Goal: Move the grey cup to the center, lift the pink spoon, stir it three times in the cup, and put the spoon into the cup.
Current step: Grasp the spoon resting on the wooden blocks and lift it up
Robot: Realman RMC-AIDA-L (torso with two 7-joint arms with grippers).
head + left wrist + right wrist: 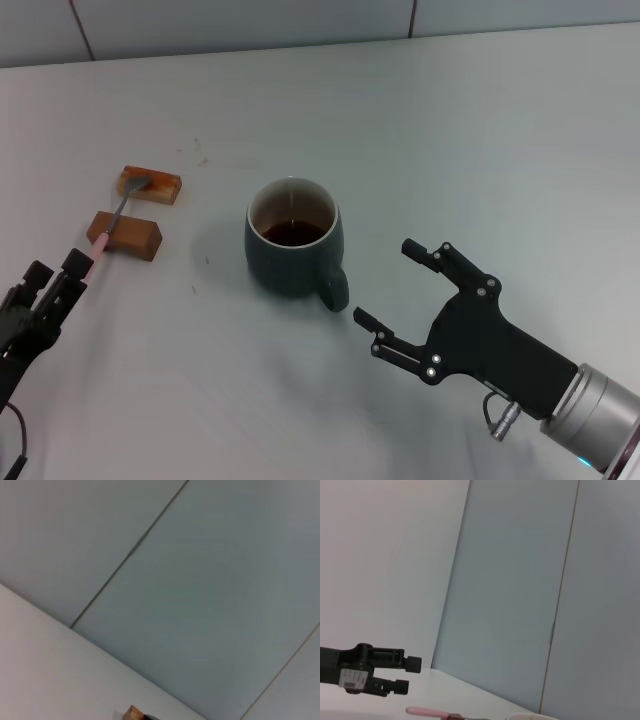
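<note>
The grey cup (293,248) stands mid-table with dark liquid inside, its handle (335,289) pointing toward my right gripper (386,283). That gripper is open and empty, just to the right of the handle and apart from it. The pink spoon (108,229) lies across two brown blocks, its bowl on the far block and its pink handle end toward my left gripper (56,268). The left gripper is open at the table's left, its fingertips right by the handle's end. In the right wrist view the left gripper (405,674) hovers just above the pink spoon handle (425,711).
Two brown rectangular blocks (151,184) (125,234) lie left of the cup and carry the spoon. One block corner (133,713) shows in the left wrist view. A grey panelled wall runs behind the white table (480,130).
</note>
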